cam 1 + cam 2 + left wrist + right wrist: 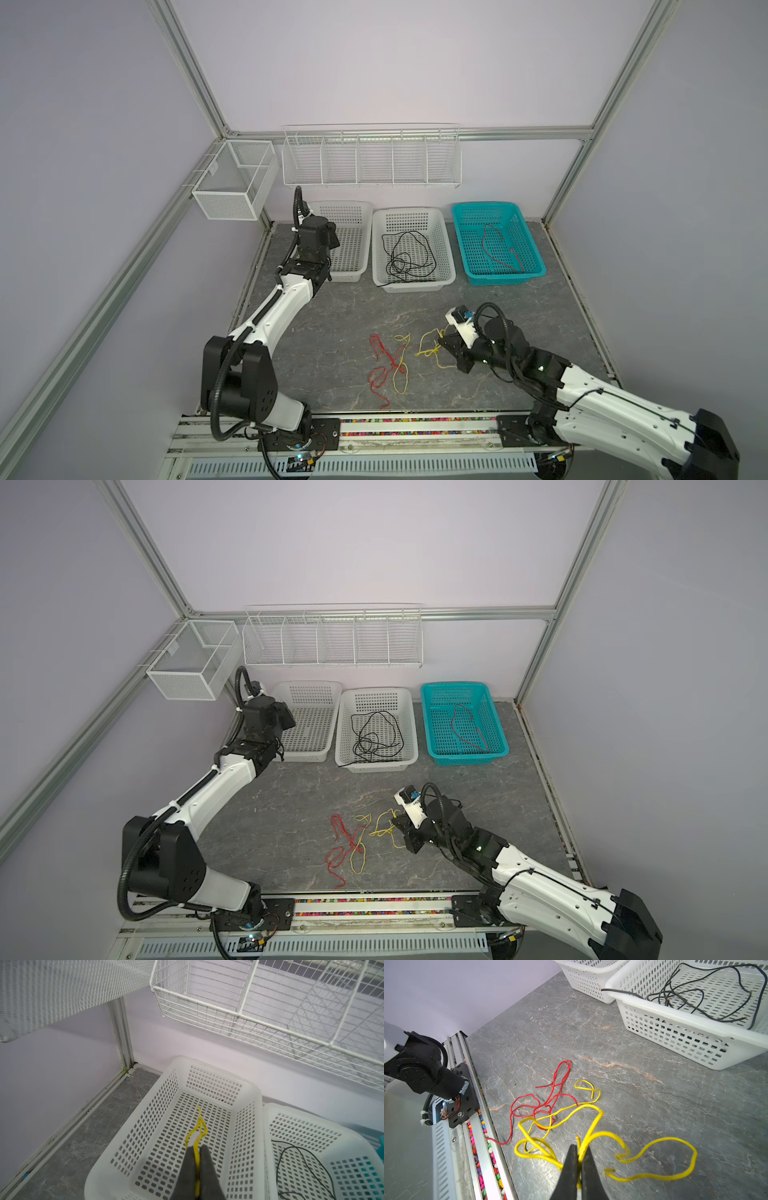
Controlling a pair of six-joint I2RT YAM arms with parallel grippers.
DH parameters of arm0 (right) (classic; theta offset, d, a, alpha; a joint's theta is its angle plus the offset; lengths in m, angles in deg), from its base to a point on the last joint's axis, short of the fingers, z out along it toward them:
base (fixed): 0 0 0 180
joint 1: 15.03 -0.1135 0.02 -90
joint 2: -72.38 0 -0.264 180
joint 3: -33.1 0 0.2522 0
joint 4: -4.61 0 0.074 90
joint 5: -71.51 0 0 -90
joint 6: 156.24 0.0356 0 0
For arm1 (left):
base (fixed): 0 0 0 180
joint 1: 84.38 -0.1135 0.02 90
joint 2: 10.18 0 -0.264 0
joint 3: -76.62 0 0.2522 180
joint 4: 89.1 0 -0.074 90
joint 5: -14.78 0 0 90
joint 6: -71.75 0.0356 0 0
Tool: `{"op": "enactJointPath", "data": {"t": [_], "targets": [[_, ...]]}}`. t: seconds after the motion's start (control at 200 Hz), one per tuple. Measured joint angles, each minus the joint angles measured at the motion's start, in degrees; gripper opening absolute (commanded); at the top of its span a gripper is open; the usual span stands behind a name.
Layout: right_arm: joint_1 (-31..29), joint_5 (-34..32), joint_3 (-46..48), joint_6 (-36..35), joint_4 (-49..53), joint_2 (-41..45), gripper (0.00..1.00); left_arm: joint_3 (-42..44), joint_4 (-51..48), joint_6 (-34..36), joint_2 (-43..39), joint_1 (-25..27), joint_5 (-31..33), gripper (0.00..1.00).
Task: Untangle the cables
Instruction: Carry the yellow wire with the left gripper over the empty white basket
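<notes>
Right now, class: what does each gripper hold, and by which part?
Left gripper pinches a folded yellow cable just behind its loop, above the white basket. Right gripper pinches a long yellow cable near one end.

Red cable [511, 1126], yellow cables [654, 1176], black cables [620, 990], teal basket [503, 279], grey veined tabletop [654, 1095]
</notes>
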Motion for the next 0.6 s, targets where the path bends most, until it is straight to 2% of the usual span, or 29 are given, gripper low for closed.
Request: {"op": "enactJointPath", "data": {"t": [0.02, 0.08, 0.335, 0.48, 0.6], "targets": [[0.07, 0.07, 0.24, -0.02, -0.17, 0.00, 0.07, -0.24, 0.94, 0.66, 1.09, -0.04, 0.22, 0.00], [0.24, 0.09, 0.66, -0.04, -0.48, 0.00, 0.07, -0.87, 2.97, 2.08, 3.52, -0.17, 0.35, 0.12], [0.48, 1.05, 1.31, -0.24, -1.40, 1.60, 0.07, -3.19, 7.58, 4.63, 8.02, -0.31, -1.40, 0.24], [0.48, 1.07, 2.05, -0.22, -1.68, 4.28, 0.07, -4.09, 8.02, 5.49, 8.11, -0.31, -1.40, 0.54], [0.55, 1.03, 2.47, -0.17, -1.81, 5.99, 0.06, -4.09, 5.64, 4.22, 6.49, -0.31, -1.70, 0.66]]}}
